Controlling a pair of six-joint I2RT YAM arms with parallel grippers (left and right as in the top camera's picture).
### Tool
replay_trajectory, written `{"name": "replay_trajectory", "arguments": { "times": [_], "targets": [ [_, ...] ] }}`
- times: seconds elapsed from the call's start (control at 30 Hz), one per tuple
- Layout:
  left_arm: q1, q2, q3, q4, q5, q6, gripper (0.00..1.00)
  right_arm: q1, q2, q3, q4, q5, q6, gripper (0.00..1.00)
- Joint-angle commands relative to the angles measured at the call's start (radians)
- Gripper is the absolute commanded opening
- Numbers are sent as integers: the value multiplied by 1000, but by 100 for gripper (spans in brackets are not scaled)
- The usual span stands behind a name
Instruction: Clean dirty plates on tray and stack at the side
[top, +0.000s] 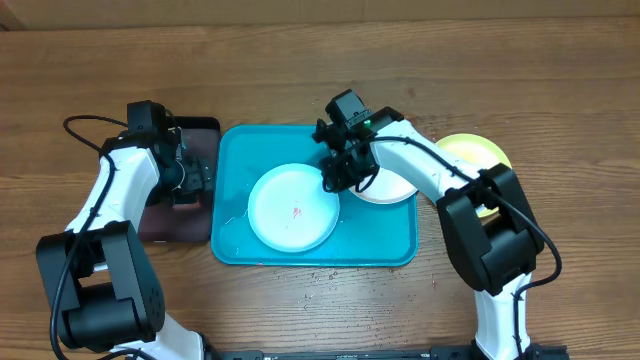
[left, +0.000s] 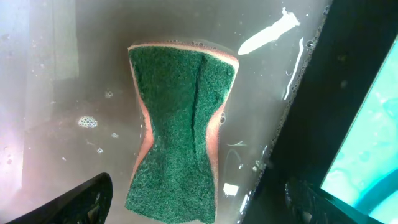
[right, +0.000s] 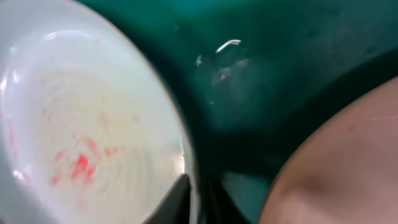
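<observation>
The turquoise tray (top: 232, 160) lies at the table's centre. A pale bluish plate (top: 293, 207) with a red smear lies on it. My right gripper (top: 338, 178) is shut on this plate's right rim; the right wrist view shows the jaws (right: 199, 199) pinching the rim of the smeared plate (right: 81, 137). A white plate (top: 392, 188) lies at the tray's right edge, behind the right arm. The yellow-green plate (top: 478, 152) lies on the table right of the tray. My left gripper (left: 196, 208) is open just above a green sponge (left: 180, 137).
A small dark tray (top: 160, 215) holding soapy water and the sponge stands left of the turquoise tray, touching its edge (left: 373, 143). The white plate's rim (right: 348, 162) is close beside the right jaws.
</observation>
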Motion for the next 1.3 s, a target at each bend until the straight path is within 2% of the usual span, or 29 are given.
{"name": "replay_trajectory", "arguments": {
  "times": [0.0,0.07,0.17,0.47,0.7,0.83,1.27],
  "targets": [
    [3,-21,16,2,8,-14,88,6,-34,14,-19,-17,43,20],
    [3,-21,16,2,8,-14,88,6,-34,14,-44,-18,67,26],
    [3,-21,16,3,8,-14,85,6,-34,14,-82,-20,90,26],
    [3,-21,16,11,8,-14,85,6,-34,-1,-100,-21,90,26],
    [3,-21,16,27,8,-14,85,6,-34,-66,-60,-20,89,13],
    [3,-21,16,35,8,-14,80,6,-34,-69,-43,-16,82,8],
    [3,50,16,55,10,-14,75,6,-34,-68,98,86,73,8]
  ]
}}
